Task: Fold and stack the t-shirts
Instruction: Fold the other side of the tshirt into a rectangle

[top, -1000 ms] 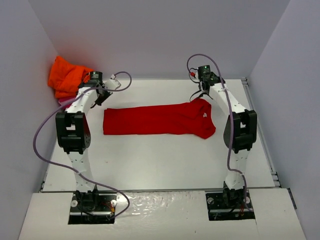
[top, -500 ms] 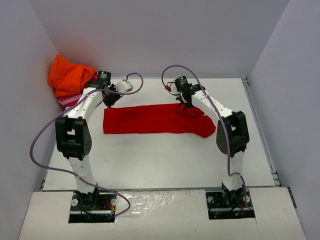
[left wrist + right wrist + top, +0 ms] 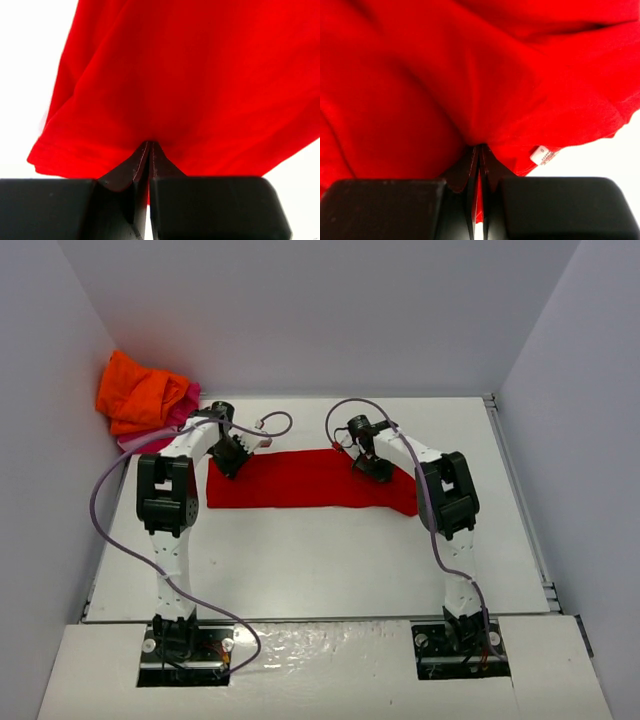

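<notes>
A red t-shirt lies as a long flat band across the middle of the table. My left gripper is at its left end, jaws shut on the hem edge of the red cloth; the left fingertips meet with fabric pinched between them. My right gripper is at the shirt's right end, shut on a fold of the red cloth beside the small white neck label. An orange t-shirt is bunched in the far left corner, on top of a pink one.
Grey walls close in the white table at the back and on both sides. The heap of orange and pink cloth sits against the left wall, close behind my left arm. Purple cables loop off both arms.
Both grippers came in from the shirt's far side and down onto it, then shut on the cloth. The shirt's right end with the sleeve is now partly hidden by my right arm.
</notes>
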Controlling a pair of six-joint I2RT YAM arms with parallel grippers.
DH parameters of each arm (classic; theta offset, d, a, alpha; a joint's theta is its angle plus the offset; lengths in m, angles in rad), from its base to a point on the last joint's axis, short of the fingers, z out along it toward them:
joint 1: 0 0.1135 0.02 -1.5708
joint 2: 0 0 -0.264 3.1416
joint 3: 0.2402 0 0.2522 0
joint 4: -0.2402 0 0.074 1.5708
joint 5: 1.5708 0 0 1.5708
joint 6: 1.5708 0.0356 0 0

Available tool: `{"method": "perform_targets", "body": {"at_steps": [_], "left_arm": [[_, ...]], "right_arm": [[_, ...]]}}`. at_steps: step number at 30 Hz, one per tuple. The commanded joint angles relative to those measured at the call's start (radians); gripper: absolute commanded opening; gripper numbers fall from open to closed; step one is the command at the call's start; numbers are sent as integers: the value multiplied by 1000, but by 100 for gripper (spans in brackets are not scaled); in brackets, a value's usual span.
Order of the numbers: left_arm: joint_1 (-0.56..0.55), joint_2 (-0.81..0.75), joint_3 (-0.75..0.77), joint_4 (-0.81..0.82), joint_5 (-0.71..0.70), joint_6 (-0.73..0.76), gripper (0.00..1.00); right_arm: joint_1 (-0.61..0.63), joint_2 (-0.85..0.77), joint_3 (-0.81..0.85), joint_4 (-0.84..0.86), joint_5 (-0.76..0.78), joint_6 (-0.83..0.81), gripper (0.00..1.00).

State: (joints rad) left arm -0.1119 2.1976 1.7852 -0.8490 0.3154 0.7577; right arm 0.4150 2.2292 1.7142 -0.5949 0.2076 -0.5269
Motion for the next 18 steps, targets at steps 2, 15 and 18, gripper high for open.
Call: {"method": "perform_targets", "body": {"at_steps": [2, 15, 18], "left_arm": [[61, 75, 103, -153, -53, 57, 0], [143, 159, 158, -141, -159, 77, 0], [141, 135, 142, -83, -162, 63, 0]], "right_arm": [[-50, 52, 42, -58, 46, -13, 0], [-139, 348, 389, 111, 453, -149, 0], [-140, 393, 497, 197, 496, -194, 1]]}}
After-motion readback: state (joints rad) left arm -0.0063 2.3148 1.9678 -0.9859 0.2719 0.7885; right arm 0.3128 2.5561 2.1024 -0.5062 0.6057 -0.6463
